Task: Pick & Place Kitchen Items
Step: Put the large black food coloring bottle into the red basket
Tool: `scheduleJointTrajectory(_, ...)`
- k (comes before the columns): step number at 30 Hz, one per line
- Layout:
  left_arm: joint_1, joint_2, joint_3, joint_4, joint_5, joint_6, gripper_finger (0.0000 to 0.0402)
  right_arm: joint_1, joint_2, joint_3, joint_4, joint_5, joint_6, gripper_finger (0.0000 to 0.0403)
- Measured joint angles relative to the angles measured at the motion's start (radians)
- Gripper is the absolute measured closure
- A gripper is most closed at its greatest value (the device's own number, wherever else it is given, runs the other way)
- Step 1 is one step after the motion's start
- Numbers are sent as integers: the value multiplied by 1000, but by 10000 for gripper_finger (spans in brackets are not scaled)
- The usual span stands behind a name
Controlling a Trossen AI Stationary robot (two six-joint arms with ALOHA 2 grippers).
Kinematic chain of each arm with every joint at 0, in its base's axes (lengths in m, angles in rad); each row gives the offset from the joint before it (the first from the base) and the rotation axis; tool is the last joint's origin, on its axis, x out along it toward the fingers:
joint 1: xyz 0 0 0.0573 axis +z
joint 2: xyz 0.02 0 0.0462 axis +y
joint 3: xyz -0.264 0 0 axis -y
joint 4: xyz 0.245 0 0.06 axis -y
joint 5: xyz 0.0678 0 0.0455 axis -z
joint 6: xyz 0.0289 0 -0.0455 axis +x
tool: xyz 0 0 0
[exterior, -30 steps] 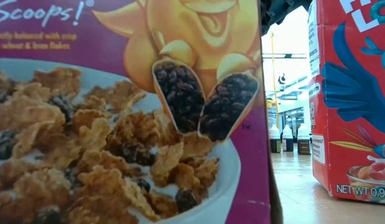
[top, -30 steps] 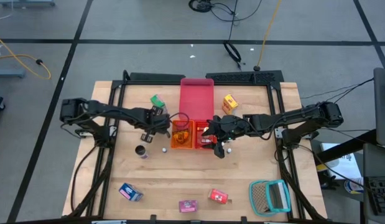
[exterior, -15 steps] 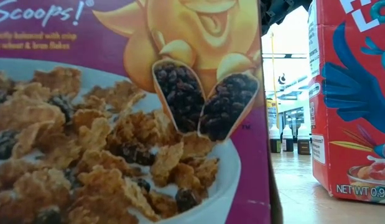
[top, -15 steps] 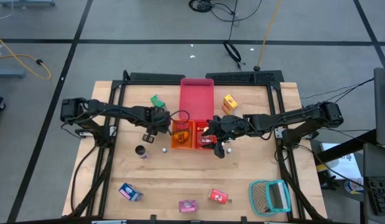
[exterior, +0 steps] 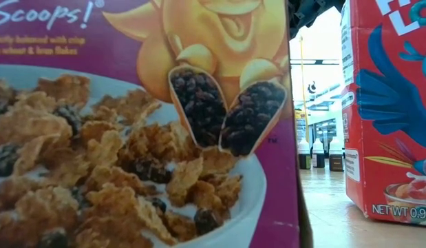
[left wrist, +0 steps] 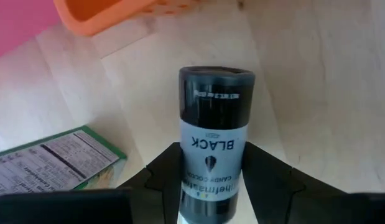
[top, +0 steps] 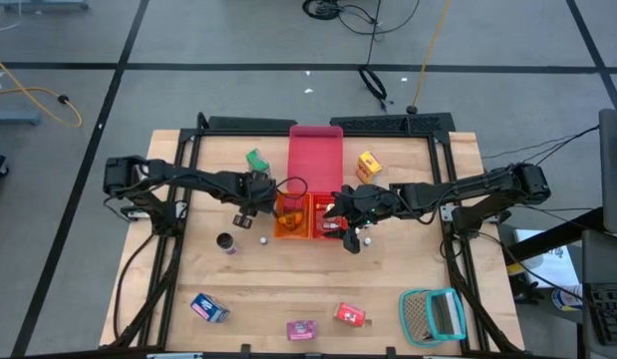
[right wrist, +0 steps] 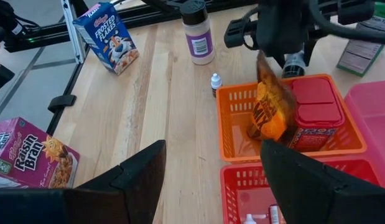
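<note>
Bottle [left wrist: 215,134], dark, rigid, smooth-labelled and judged light, sits clamped at its lower body in the left gripper [left wrist: 211,186] beside the orange tray [top: 291,217]; right gripper [right wrist: 211,180] stands apart above that tray.

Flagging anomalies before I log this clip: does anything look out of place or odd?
Yes: two cereal boxes, a purple raisin bran box and a red one, stand right against the low camera, blocking nearly its whole view of the table.
</note>
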Motion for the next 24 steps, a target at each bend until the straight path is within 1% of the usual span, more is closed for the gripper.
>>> scheduleJointTrajectory(2, 3, -1, -3, 9, 2, -14, 256, 0, 0, 0, 0, 0, 0, 149)
scheduleJointTrajectory(5, 21, -5, -3, 13, 84, -20, 256, 0, 0, 0, 0, 0, 0, 149)
scheduleJointTrajectory(9, 21, -1, -2, 10, 92, -32, 259, 0, 0, 0, -1, 0, 0, 149)
scheduleJointTrajectory(11, 20, -5, -2, 7, 90, -46, 271, 1, 0, 0, -1, 0, 0, 149)
scheduleJointTrajectory(13, 20, -16, -3, 1, 86, -77, 292, 1, 0, 0, -1, 0, 0, 149)
scheduleJointTrajectory(17, 19, -78, -9, -24, 67, -124, 330, 2, 0, 0, -1, 0, 0, 149)
scheduleJointTrajectory(21, 17, -175, -11, -85, 72, -146, 332, 2, 0, 0, 1, 0, 0, 149)
scheduleJointTrajectory(24, 12, -247, -9, -140, 35, -204, 319, 1, 0, 0, 3, 3, 0, 149)
